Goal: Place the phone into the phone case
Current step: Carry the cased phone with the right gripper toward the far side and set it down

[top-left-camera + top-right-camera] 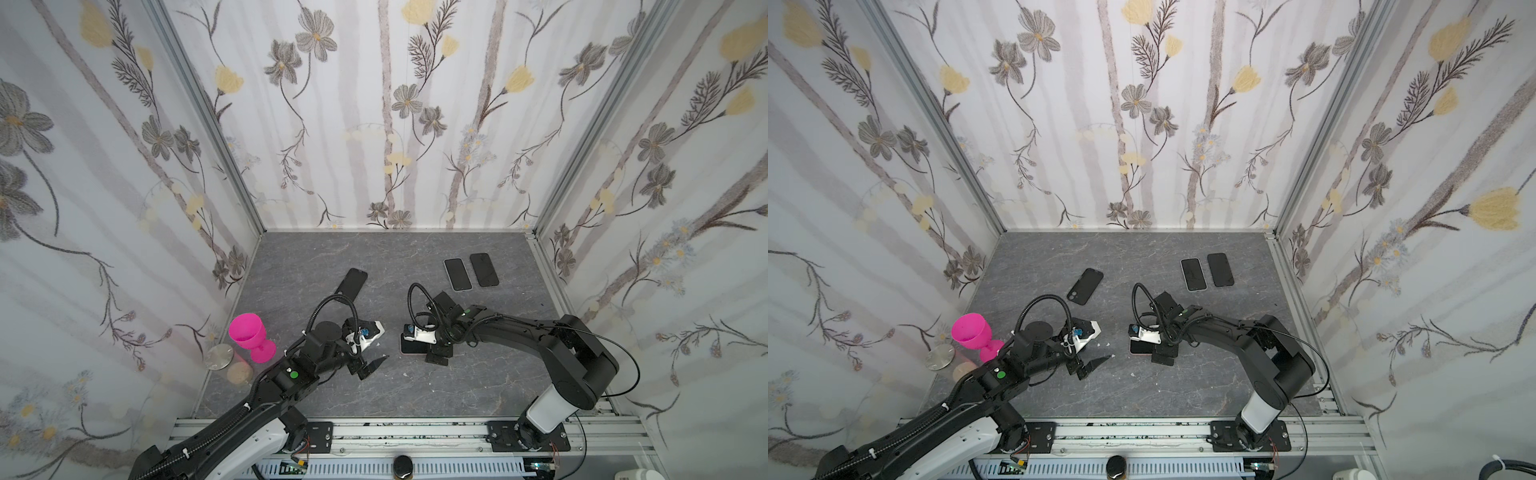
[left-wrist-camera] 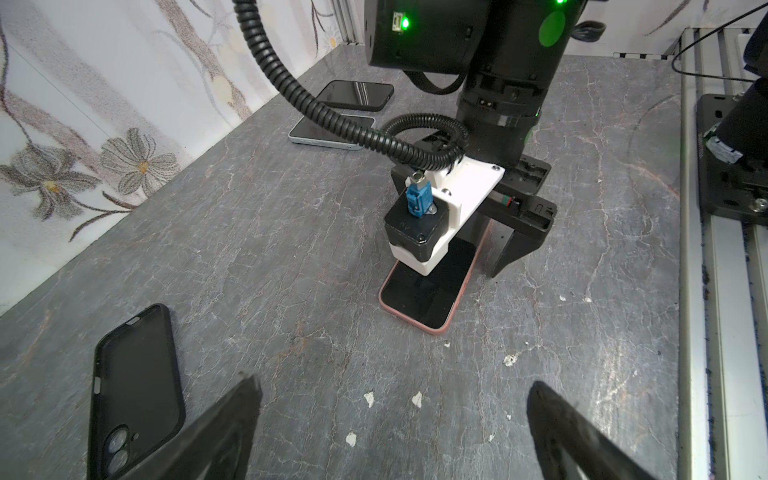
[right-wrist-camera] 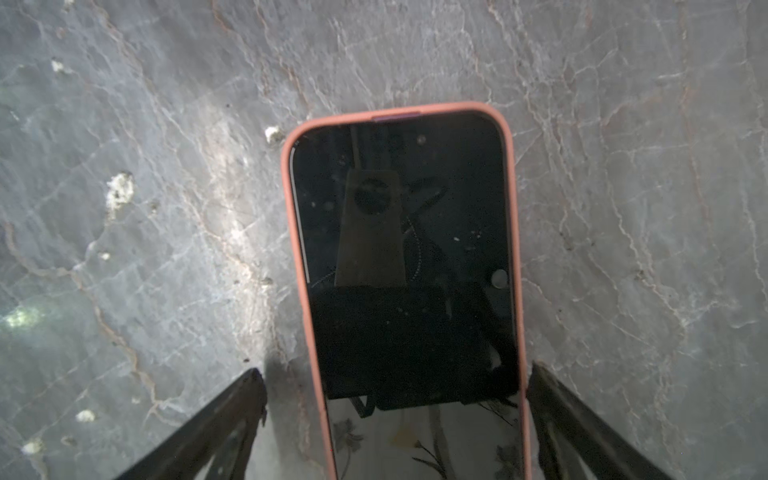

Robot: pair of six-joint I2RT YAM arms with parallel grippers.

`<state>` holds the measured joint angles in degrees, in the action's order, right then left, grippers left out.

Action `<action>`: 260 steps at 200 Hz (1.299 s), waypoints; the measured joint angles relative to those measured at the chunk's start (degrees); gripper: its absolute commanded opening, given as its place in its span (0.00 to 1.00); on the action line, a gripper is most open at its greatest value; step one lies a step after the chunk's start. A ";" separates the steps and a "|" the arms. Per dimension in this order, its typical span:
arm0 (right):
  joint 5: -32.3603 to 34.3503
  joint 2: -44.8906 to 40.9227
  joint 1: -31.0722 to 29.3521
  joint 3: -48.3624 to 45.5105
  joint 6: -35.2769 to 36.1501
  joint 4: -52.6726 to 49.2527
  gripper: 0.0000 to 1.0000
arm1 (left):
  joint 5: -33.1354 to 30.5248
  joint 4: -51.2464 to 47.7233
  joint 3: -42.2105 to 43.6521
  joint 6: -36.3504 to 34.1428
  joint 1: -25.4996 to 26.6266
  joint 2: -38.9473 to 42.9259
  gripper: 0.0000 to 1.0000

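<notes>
Figure: the dark-screened phone (image 3: 407, 249), seated in a salmon-pink soft case (image 3: 449, 108), is lying flat and screen up near the middle of the grey marbled tabletop (image 1: 415, 395). Your right gripper (image 3: 397, 372) is straddling one end of it, jaws standing wide apart and clamping nothing. Your left gripper (image 2: 395, 386) is hanging nearby, jaws equally spread and empty. An empty black phone case (image 2: 137, 386) is lying back left; two bare dark phones (image 1: 458, 274) (image 1: 484, 269) are resting side by side back right
</notes>
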<state>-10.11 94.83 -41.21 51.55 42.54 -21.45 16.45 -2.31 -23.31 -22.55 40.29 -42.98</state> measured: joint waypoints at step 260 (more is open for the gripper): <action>8.15 18.93 9.49 23.12 -36.33 -3.50 0.65 | -4.90 1.81 0.61 -1.03 0.00 1.46 1.00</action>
<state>-1.96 113.75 -31.73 74.67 6.22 -24.95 11.55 -0.49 -22.70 -23.57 40.29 -41.52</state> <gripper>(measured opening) 0.730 0.997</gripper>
